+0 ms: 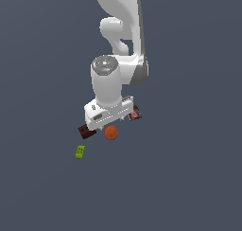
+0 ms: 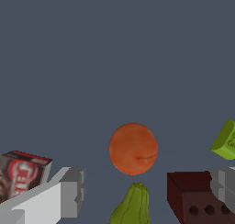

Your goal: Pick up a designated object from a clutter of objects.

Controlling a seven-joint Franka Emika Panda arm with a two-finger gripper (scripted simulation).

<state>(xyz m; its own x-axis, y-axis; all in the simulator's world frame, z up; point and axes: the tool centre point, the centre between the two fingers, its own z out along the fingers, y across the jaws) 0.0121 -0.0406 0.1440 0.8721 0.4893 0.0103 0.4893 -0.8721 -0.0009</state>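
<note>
Hovering above the clutter, my gripper (image 2: 144, 191) is spread wide and grasps nothing; one finger (image 2: 69, 191) and the other finger (image 2: 225, 184) stand well apart in the wrist view, with bare floor and objects between them. The orange ball (image 2: 133, 148) lies on the dark floor (image 2: 114, 58), free of my fingers and not touching anything I can see. In the exterior view the ball (image 1: 111, 133) sits just below my hand (image 1: 108, 114), toward the near side of the group.

The green pear-shaped thing (image 2: 132, 204) lies just beside the ball, its tip pointing at it; contact between them I cannot confirm. The dark brown block (image 2: 195, 198), with round holes in one face, rests near the second finger, partly behind it. In the exterior view it is at the exterior view's left of the ball (image 1: 85, 130). The lime green brick (image 2: 226, 140) lies apart from the others, at the exterior view's left and nearer (image 1: 80, 152). The red-and-black packet (image 2: 20, 175) sits beyond the first finger, at the exterior view's right (image 1: 135, 113).

No containers are present; every item rests directly on the floor.
</note>
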